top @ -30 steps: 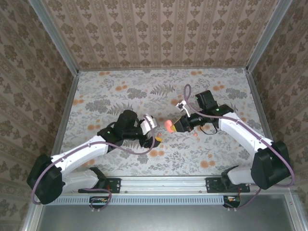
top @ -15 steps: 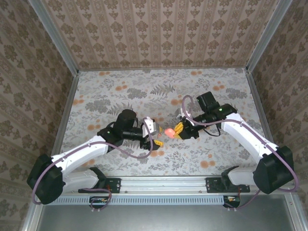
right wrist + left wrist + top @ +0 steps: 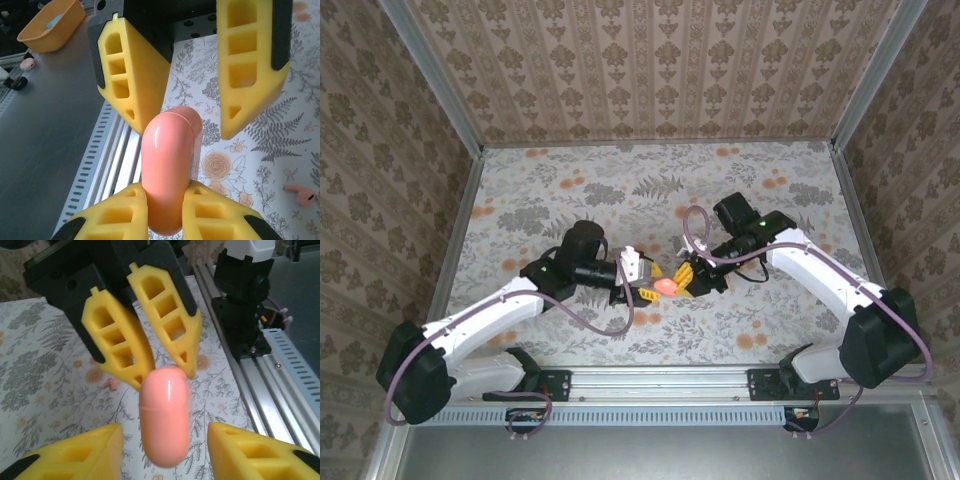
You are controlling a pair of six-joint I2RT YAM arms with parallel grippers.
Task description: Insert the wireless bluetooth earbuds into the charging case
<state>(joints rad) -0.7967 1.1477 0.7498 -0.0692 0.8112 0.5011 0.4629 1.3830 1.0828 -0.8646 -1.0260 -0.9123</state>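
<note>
Where the two arms' tips faced each other near the middle of the table, the left gripper (image 3: 648, 284) stood with its yellow lattice fingers spread, one on either side of the glossy pink capsule-shaped charging case (image 3: 164, 425) and clear of it. That case hung above the tabletop, closed, smooth and rounded at both ends, with a faint seam across its body. The right gripper (image 3: 167, 192) was pinched onto one end of it, pads pressed to both flanks. One small pinkish earbud (image 3: 300, 194) lay loose on the surface, well apart from the case. The grey floral table covering (image 3: 570, 200) carried orange blossoms. Beige patterned wallpaper (image 3: 660, 70) lined three sides. An aluminium rail (image 3: 660, 380) ran along the near edge.
</note>
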